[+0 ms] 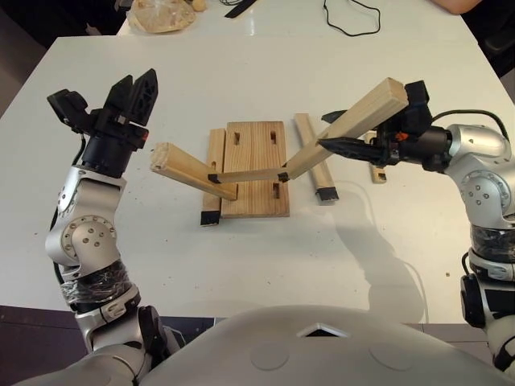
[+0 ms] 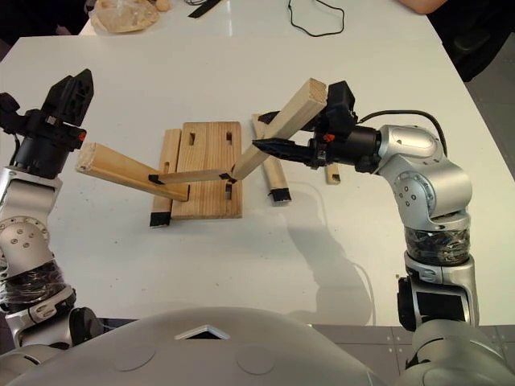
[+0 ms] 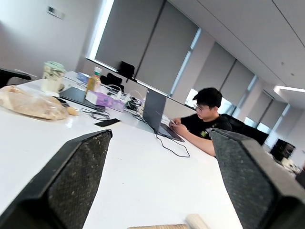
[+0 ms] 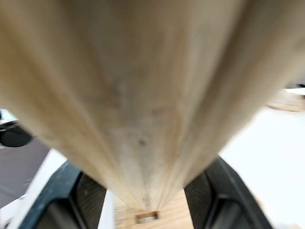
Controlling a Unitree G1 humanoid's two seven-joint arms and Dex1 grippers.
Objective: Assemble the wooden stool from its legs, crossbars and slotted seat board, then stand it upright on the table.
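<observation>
Table (image 1: 241,80): white top, and there's the seat board lying flat in the middle of it.
Leg frame: just the left leg standing in the seat board with a crossbar (image 1: 249,174) on it, the right leg separate and up in the air!
Seat board (image 1: 253,153): slotted face up, the crossbar passing over its near half.
Right leg (image 1: 362,121): it climbs away from the seat board's right side, top end high.
Left leg (image 1: 189,169): it sticks out past the seat board's left side, its low end down at that board's left edge.
Right gripper (image 1: 326,131): just right of the seat board, fingers clamped on the right leg, carrying only that leg. The wrist view shows a pad on either side of the wood.
Left gripper (image 1: 138,79): raised well left of the seat board, fingers spread wide, nothing between them.
Loose legs: one (image 1: 216,145) flat against the seat board's left edge, one (image 1: 324,181) flat just off its right edge.
Short piece (image 1: 378,173): farther right of the seat board, half hidden behind the right gripper.
</observation>
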